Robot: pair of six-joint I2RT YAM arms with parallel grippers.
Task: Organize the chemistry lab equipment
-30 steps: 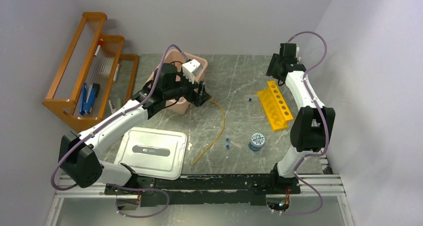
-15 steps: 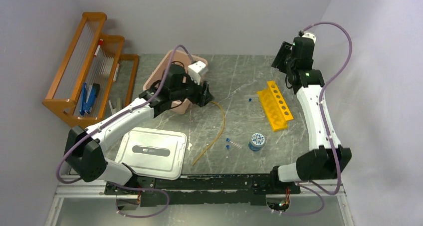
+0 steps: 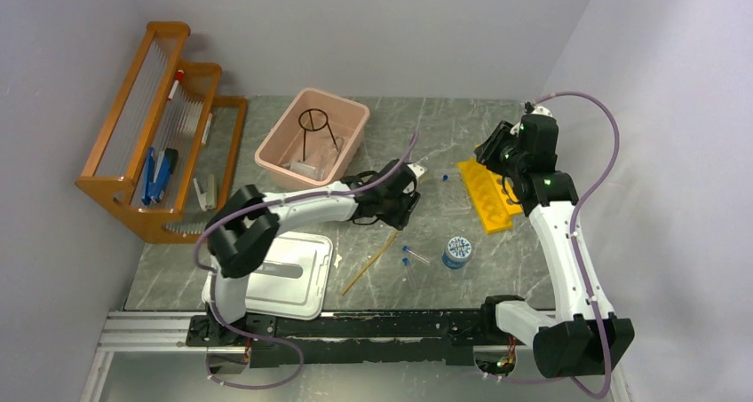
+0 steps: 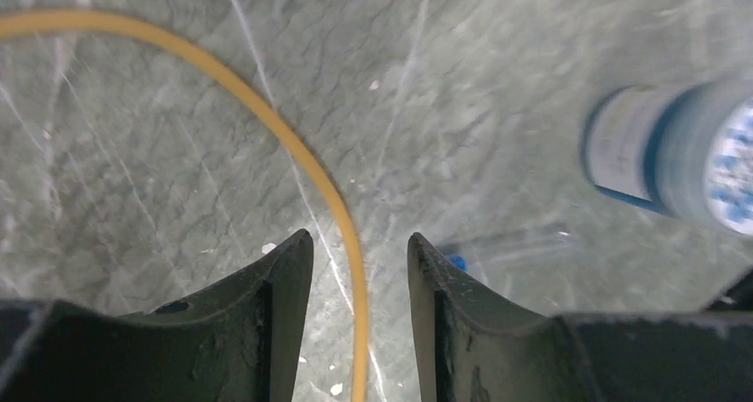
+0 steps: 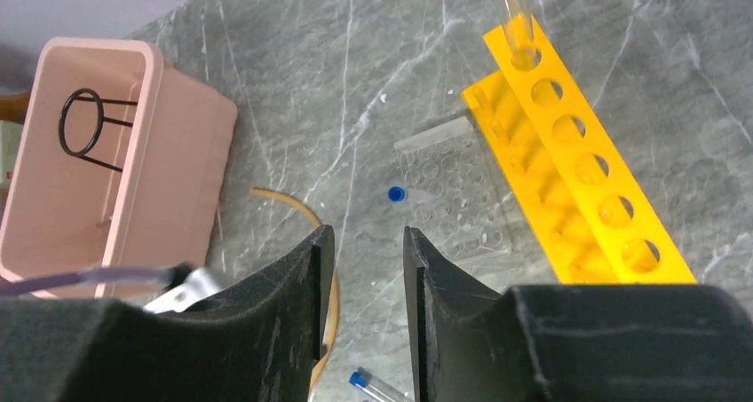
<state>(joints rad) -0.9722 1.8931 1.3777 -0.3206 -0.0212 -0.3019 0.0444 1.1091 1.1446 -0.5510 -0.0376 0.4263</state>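
Grey marbled worktop [image 3: 426, 127] fills the overhead view. My left gripper [image 3: 406, 205] hangs low at its middle, over the upper bend of the tan rubber tube [image 3: 371, 262], whose free end trails toward the near edge. The blue-capped vials [image 3: 408, 255] and a small blue-and-white pot [image 3: 457, 250] lie just beside that tube, and the tripod ring [image 3: 316, 129] stands in the pink tub [image 3: 289, 169]. My right gripper [image 3: 491, 150] is up by the far end of the yellow tube rack [image 3: 490, 202]. From the left wrist, the tube runs up between my fingers [image 4: 275, 322] with a sliver of worktop showing on either side, so this gripper stands partly open, straddling the tube and holding nothing. I judge the tube light, soft and floppy (rubber grips well but flattens under a pinch). Taking it across its width near mid-length should hold, though both ends would sag and drag, and could sweep the vials. From the right wrist, my fingers leave a narrow gap with nothing in it; below them lie the rack and a loose blue cap [image 5: 396, 193] on the worktop.
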